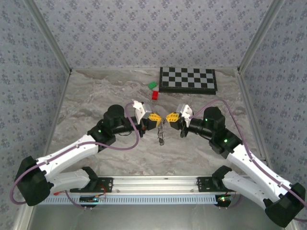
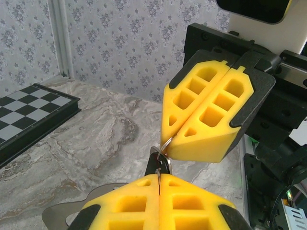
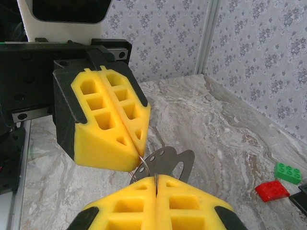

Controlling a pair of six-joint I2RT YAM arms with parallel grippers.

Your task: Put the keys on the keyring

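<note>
both grippers are closed fully, met tip to tip above the mid table. the left gripper (image 1: 154, 118) looks pinched on the keyring (image 2: 154, 166). the right gripper (image 1: 171, 117) is pinched on the keyring (image 2: 166, 143), with a flat metal tag (image 3: 169, 162) seen beside it. the parts are judged light, stiff, thin and slippery. the key is best held by its plastic head, the ring by its wire edge.

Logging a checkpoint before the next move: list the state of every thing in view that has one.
left gripper: shut on the keyring.
right gripper: shut on the keyring.
keyring: off the table, pinched between both grippers.
keys: dangling below the grippers; threaded or not, cannot tell.
chessboard: folded shut, lying flat on the table.
</note>
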